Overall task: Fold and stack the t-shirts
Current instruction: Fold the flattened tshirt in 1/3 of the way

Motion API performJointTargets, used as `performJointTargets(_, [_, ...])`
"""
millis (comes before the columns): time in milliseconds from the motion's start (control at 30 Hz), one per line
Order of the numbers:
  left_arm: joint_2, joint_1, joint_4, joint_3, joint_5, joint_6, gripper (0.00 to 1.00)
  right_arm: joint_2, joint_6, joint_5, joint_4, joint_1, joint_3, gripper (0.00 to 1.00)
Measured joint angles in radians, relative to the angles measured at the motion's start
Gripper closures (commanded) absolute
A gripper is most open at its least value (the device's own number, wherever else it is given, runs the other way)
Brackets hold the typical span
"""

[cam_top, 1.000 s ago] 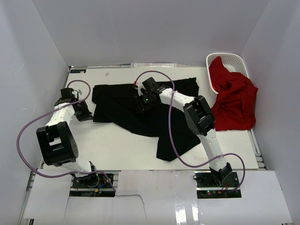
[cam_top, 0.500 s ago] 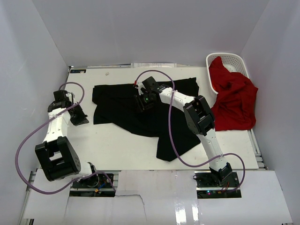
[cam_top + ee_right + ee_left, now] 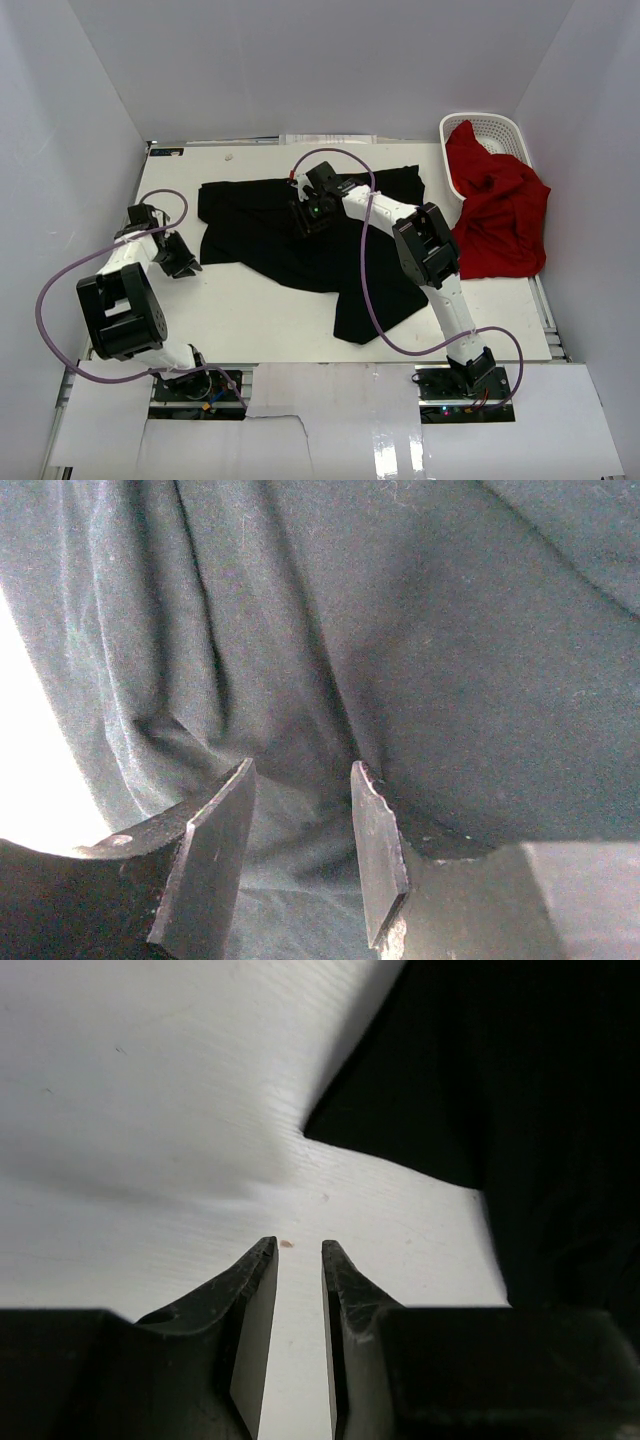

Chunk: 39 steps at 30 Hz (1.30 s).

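left arm: folded back near its base at the left of the surface, elbow drawn in, wrist turned toward the centre. left gripper sits low over bare surface, just beside the left edge of the black t-shirt and apart from it. in the left wrist view its fingers stand a narrow gap apart with nothing between them; only white surface shows in the gap, and the black cloth lies ahead and to the right. right arm: stretched from its base at the near right, elbow raised, forearm reaching up and left across the black t-shirt. right gripper is down over the upper middle of that shirt. in the right wrist view its fingers stand a moderate gap apart, with creased black cloth filling the view behind and between them; whether the tips press on the cloth cannot be told, and no pinch is evident. black t-shirt: spread unfolded across the middle of the surface, wrinkled, one part trailing toward the near right beneath the right arm. red t-shirt: bunched at the far right, its top in the white basket, the rest spilling over the rim onto the surface, well apart from both grippers.
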Motion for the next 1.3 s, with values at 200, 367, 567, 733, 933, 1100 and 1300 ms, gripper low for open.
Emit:
performJointTargets(200, [0.068, 0.000, 0.074, 0.000, -0.069, -0.005, 0.62, 0.000, 0.000, -0.004, -0.003, -0.005, 0.000, 0.50])
performJointTargets(367, [0.083, 0.000, 0.140, 0.000, -0.076, -0.010, 0.57, -0.002, -0.002, -0.004, -0.007, -0.007, 0.000, 0.50])
performJointTargets(567, [0.115, -0.001, 0.201, 0.000, -0.064, 0.003, 0.56, -0.002, -0.003, -0.004, -0.008, -0.010, 0.000, 0.50])
performJointTargets(733, [0.139, -0.008, 0.234, 0.007, -0.033, 0.023, 0.57, -0.002, -0.003, -0.005, -0.011, -0.014, 0.000, 0.50])
performJointTargets(933, [0.147, -0.030, 0.264, 0.011, -0.012, 0.039, 0.57, -0.002, -0.003, -0.005, -0.011, -0.018, 0.000, 0.50])
performJointTargets(1100, [0.159, -0.044, 0.281, 0.014, 0.001, 0.042, 0.57, -0.002, -0.003, -0.005, -0.012, -0.019, 0.000, 0.50])
performJointTargets(1300, [0.244, -0.114, 0.257, 0.104, -0.061, 0.053, 1.00, -0.002, -0.006, -0.005, -0.013, -0.020, 0.000, 0.50])
